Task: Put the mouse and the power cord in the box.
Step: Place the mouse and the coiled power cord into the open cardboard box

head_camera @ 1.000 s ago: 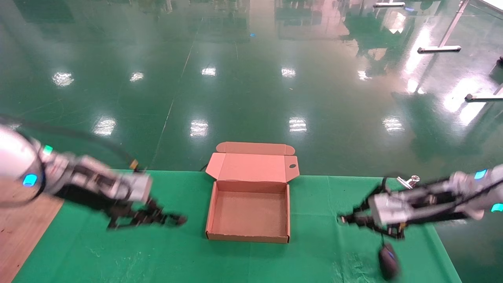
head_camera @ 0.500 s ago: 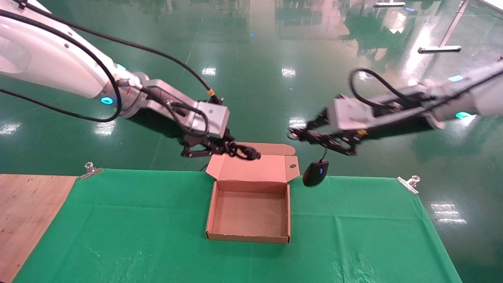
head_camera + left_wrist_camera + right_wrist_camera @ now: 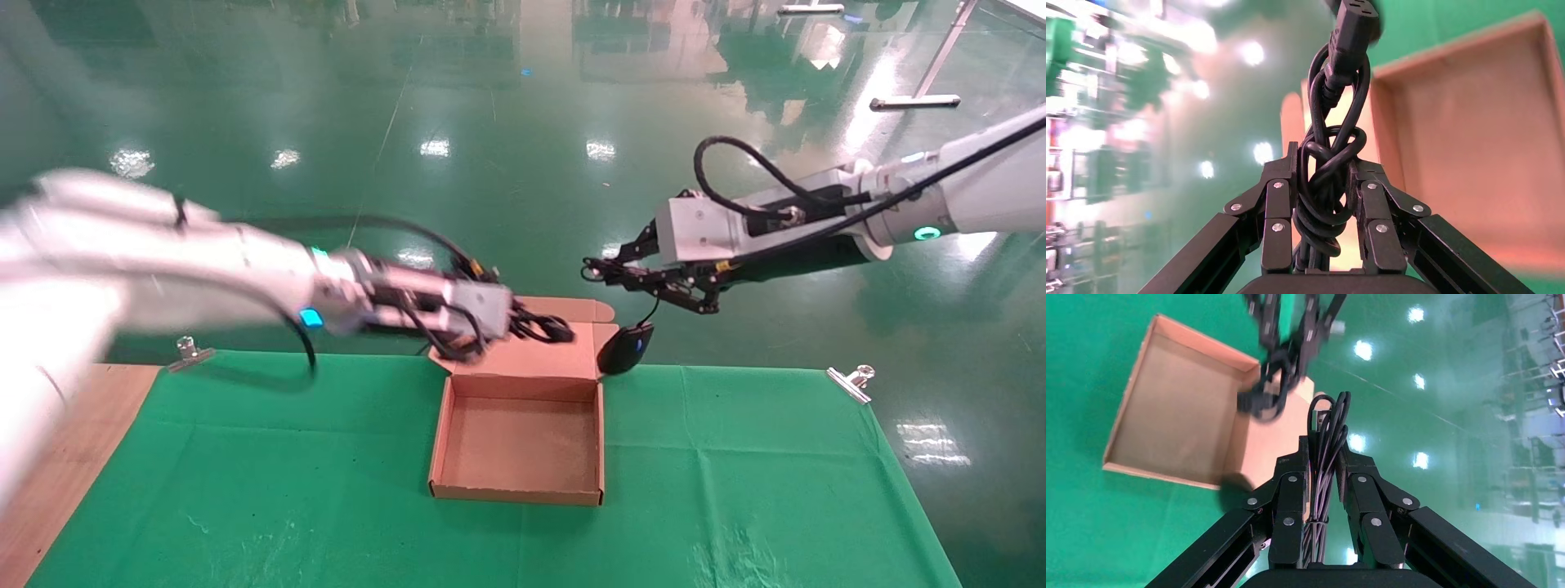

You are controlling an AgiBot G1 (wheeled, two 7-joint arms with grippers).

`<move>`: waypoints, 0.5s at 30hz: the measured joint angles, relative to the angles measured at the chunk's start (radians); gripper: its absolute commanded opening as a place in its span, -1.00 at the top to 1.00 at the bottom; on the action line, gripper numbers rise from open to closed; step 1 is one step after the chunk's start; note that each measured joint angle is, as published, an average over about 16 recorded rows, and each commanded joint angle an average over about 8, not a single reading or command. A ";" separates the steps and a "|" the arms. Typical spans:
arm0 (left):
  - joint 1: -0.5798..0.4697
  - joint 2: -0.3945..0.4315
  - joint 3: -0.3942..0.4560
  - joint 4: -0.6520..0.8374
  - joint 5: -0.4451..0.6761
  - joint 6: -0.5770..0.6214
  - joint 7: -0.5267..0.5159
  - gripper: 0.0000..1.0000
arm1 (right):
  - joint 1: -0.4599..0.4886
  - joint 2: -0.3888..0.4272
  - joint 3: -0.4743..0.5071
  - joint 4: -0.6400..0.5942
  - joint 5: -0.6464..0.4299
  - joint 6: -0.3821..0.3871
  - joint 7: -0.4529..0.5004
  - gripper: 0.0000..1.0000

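Green cloth [image 3: 245,490] covers the table. Box [image 3: 516,490] open at centre, lid flap toward 12 o'clock. Left gripper [image 3: 1324,190] above the flap, clenched on the bundled power cord [image 3: 1327,184]. Right gripper [image 3: 601,272] at the box's 1 o'clock, grasping the mouse's cable; mouse [image 3: 625,349] dangles beside the flap.

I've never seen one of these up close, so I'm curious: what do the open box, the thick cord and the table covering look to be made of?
The box looks like matte pinkish-tan cardboard: folded flaps, thin raw edges. The power cord, clamped in the left gripper, seems rubber or plastic sheathed, smooth with a slight sheen. The green cover is probably cloth: it shows creases and is clipped at the edges.
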 measured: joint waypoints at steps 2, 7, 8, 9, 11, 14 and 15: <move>0.066 0.002 -0.004 -0.025 -0.038 -0.088 0.029 1.00 | 0.000 0.001 0.000 -0.003 0.001 -0.007 -0.006 1.00; 0.215 0.007 0.015 -0.100 -0.132 -0.304 0.080 1.00 | -0.003 0.001 0.000 -0.009 0.001 -0.029 -0.022 1.00; 0.239 0.008 0.025 -0.115 -0.148 -0.344 0.082 1.00 | -0.004 0.001 0.000 -0.011 0.000 -0.032 -0.024 1.00; 0.261 0.009 0.037 -0.129 -0.163 -0.382 0.083 1.00 | -0.006 0.000 -0.001 -0.012 0.000 -0.034 -0.026 1.00; 0.300 0.010 0.068 -0.155 -0.189 -0.450 0.081 1.00 | -0.009 -0.001 -0.001 -0.015 -0.001 -0.038 -0.030 1.00; 0.345 0.010 0.120 -0.186 -0.226 -0.523 0.068 1.00 | -0.016 -0.004 -0.002 -0.019 -0.002 -0.041 -0.035 1.00; 0.356 0.010 0.138 -0.193 -0.239 -0.541 0.062 1.00 | -0.019 -0.005 -0.003 -0.021 -0.003 -0.041 -0.036 1.00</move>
